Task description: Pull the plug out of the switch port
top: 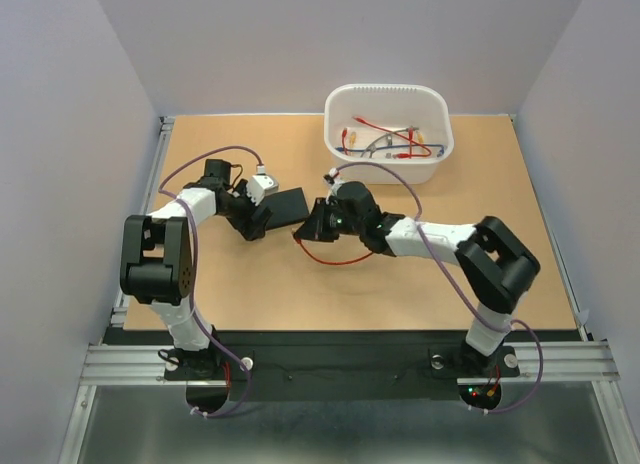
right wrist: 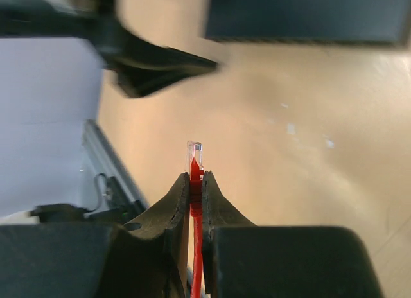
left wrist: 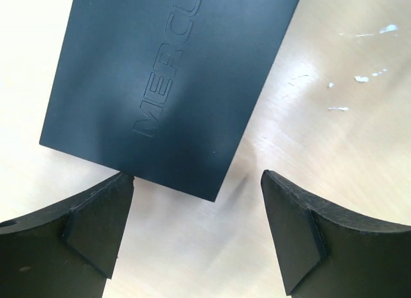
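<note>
The switch (top: 287, 206) is a flat matte-black box lying left of the table's middle. In the left wrist view its top (left wrist: 173, 79) carries embossed letters. My left gripper (left wrist: 196, 237) is open, its fingers (left wrist: 96, 227) wide apart just short of the switch's near corner and holding nothing. It also shows in the top view (top: 256, 222). My right gripper (right wrist: 196, 179) is shut on the clear plug (right wrist: 194, 153) of a red cable (top: 335, 261). The plug is free in the air, apart from the switch's edge (right wrist: 302, 15). In the top view the right gripper (top: 310, 227) is just right of the switch.
A white plastic tub (top: 433, 149) with several small cables stands at the back, right of centre. The left arm's finger (right wrist: 160, 67) crosses the right wrist view's upper left. The table's metal side rail (top: 160, 174) runs along the left.
</note>
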`<move>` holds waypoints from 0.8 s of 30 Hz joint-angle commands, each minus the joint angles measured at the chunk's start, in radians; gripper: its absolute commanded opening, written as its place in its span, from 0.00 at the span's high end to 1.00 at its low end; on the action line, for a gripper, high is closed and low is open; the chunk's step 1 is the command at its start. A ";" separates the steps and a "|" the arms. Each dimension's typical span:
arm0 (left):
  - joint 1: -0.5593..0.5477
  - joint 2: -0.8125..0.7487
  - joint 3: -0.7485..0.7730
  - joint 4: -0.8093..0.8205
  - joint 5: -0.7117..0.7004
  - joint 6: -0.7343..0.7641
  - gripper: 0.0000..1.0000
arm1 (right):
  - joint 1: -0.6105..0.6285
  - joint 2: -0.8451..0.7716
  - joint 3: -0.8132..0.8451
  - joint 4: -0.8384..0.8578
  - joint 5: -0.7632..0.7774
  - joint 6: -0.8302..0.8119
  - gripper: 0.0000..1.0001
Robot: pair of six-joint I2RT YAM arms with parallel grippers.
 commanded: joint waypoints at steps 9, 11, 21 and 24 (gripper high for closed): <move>-0.004 -0.060 0.095 -0.079 0.084 -0.002 0.08 | -0.003 -0.370 0.233 0.014 -0.048 -0.327 1.00; -0.005 -0.063 0.098 -0.082 0.082 -0.006 0.08 | -0.003 -0.409 0.232 0.067 -0.109 -0.388 1.00; -0.005 -0.075 0.107 -0.091 0.068 -0.013 0.08 | -0.004 -0.446 0.388 0.155 -0.341 -0.611 0.99; -0.004 -0.075 0.108 -0.091 0.071 -0.013 0.08 | -0.007 -0.444 0.435 0.152 -0.336 -0.678 0.99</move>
